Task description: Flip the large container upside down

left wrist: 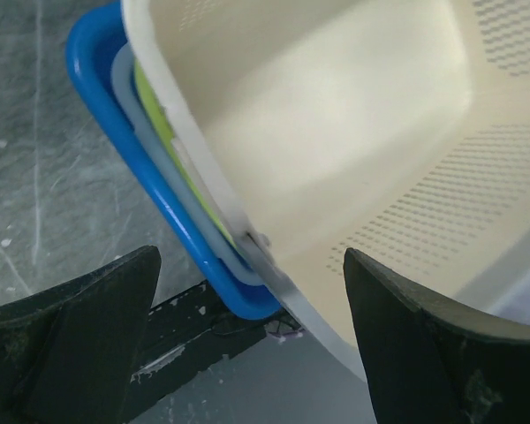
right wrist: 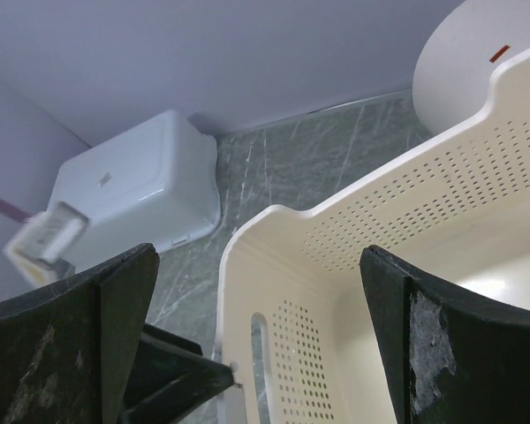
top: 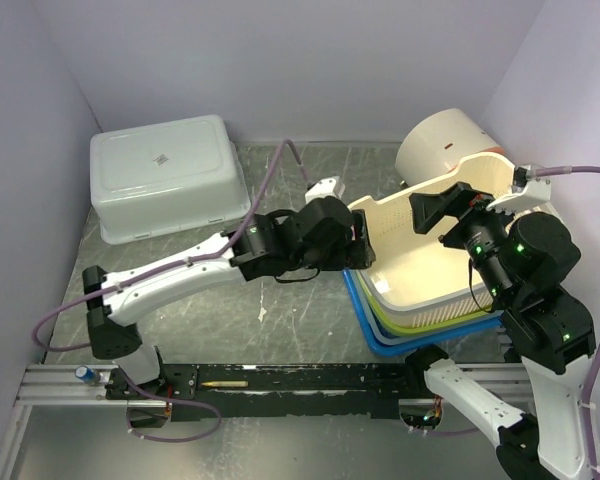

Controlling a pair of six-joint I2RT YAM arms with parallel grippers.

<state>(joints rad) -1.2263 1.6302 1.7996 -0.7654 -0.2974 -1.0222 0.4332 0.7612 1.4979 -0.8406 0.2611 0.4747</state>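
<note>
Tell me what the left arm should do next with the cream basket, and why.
Probably close the left gripper on the rim of the basket. Its jaws stand open with that rim running between them. The basket sits open side up, nested in a stack above a blue tray, so it likely needs a grip before it can be lifted and flipped. The right gripper is open too.

Soft, even light falls from above: bright, with no hard shadows, only a faint grey shade on the desk (top: pixel 280 335) beneath the arms. The overhead view is sharp throughout. In the left wrist view the cream basket (left wrist: pixel 336 115) shows a pale, washed-out glow inside, while the left fingers (left wrist: pixel 71 336) sit dark and soft-edged. The right fingers (right wrist: pixel 62 344) look the same — and a white plug (right wrist: pixel 44 240) beside them is blurred.
</note>
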